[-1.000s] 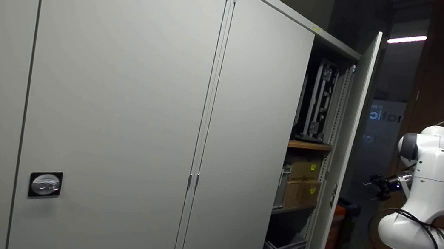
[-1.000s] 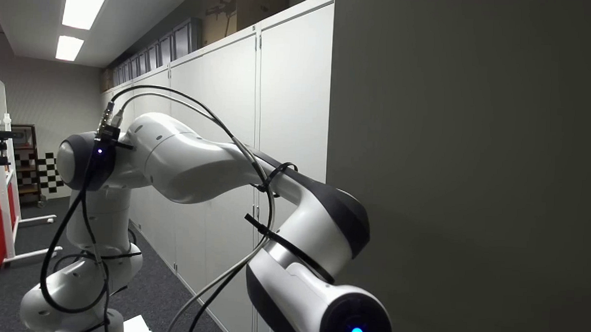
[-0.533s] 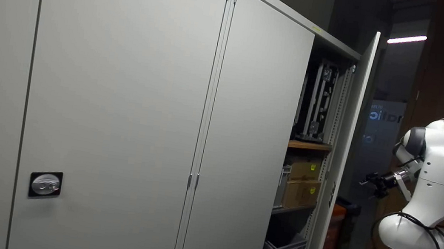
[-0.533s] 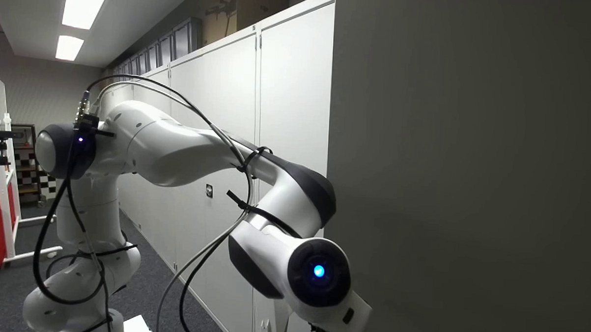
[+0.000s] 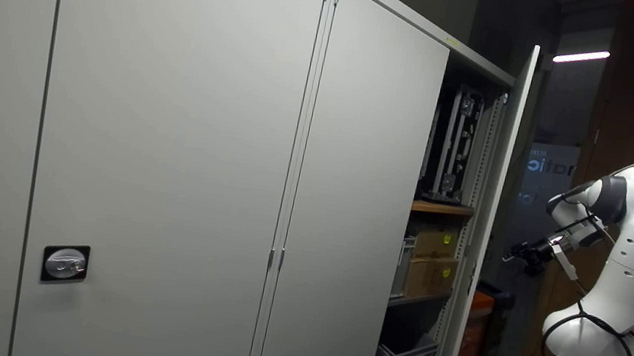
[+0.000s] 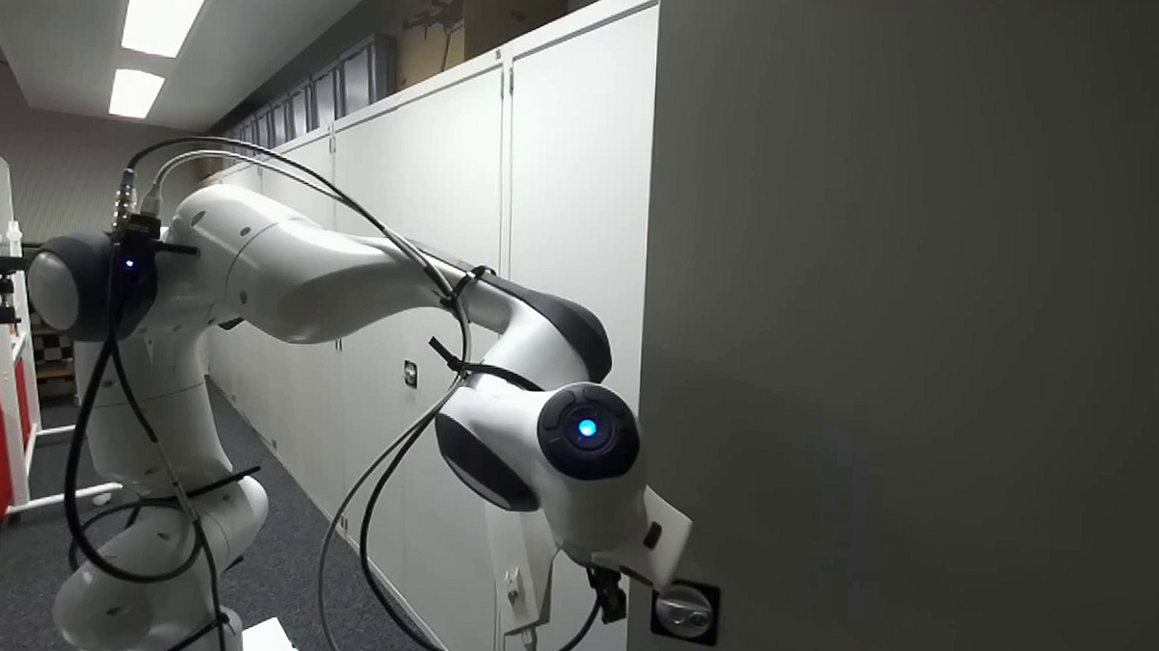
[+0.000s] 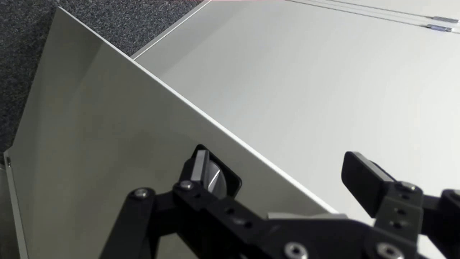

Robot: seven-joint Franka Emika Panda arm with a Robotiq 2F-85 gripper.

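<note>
At wrist-view five o'clock, black two-fingered gripper [image 7: 276,160] is hovering, jaws apart, near round silver handle [image 7: 217,181] on flat grey metal door [image 7: 125,126].

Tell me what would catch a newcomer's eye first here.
Likely the white robot arm, stretched across an exterior view with a blue light glowing near its end. Next, the gray cabinet door standing open in an exterior view, cardboard boxes shelved beside it. In the wrist view, the black gripper is open, one finger partly hiding the door's round handle.
</note>
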